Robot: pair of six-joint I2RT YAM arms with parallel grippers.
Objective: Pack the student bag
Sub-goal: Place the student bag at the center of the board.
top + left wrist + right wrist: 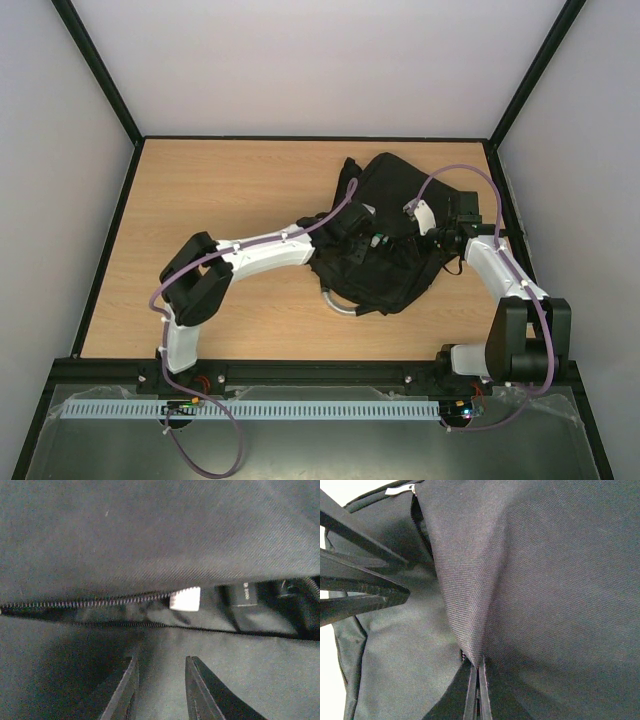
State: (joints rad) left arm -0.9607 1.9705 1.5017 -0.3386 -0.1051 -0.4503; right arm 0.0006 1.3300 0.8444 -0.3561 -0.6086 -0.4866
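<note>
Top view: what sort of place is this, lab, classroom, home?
Probably a lab robot cell: plain walls in black framing, a wooden table, left arm and right arm bolted to a near-edge rail, one student bag.

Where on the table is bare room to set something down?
Widest bare patch: far left of the table, bordered by the left wall, the back wall and the student bag. A narrower strip lies near the front edge, between the left arm and right arm. Crowded: the bag itself, under the left hand and right hand.

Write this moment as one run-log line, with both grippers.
left gripper: open, facing zipper | right gripper: shut on student bag fabric | zipper: partly open
</note>
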